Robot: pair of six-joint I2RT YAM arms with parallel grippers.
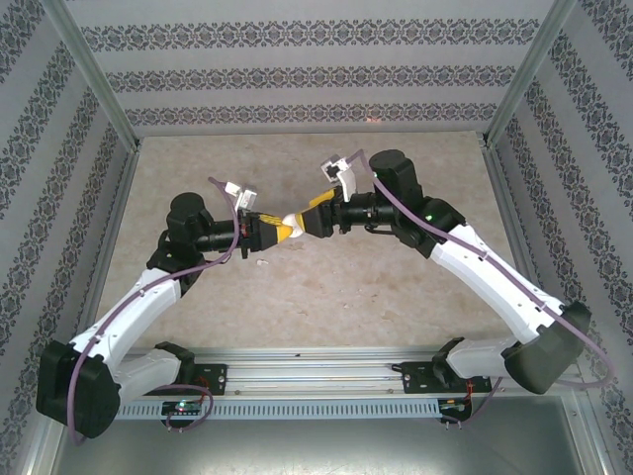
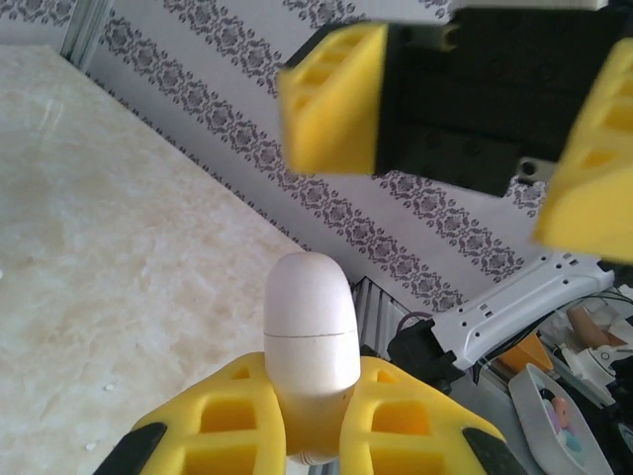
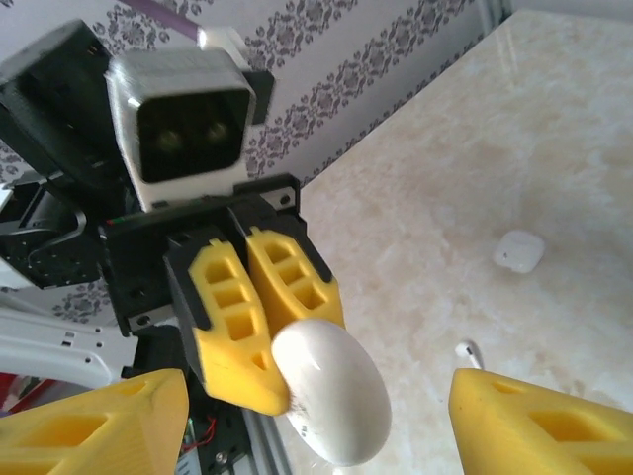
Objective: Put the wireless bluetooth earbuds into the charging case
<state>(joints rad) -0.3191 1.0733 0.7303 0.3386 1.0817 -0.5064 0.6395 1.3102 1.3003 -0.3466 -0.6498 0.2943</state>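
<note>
The charging case (image 2: pixel 310 317) is a glossy white pebble with its lid seam closed, held up above the table. My left gripper (image 2: pixel 312 374) is shut on its lower half, and its yellow fingers (image 3: pixel 235 327) clamp the case (image 3: pixel 334 394) from the side. My right gripper (image 3: pixel 318 421) faces it, open, with one yellow finger on either side of the case and clear of it. In the top view the two grippers meet over the middle of the table around the case (image 1: pixel 295 219). One earbud (image 3: pixel 467 350) lies on the table below.
A second small white piece (image 3: pixel 518 251) lies on the marble table (image 1: pixel 396 297) farther off; I cannot tell what it is. A white speck (image 1: pixel 262 262) sits on the table under the left gripper. Patterned walls enclose three sides, and a metal rail (image 1: pixel 316 374) runs along the near edge.
</note>
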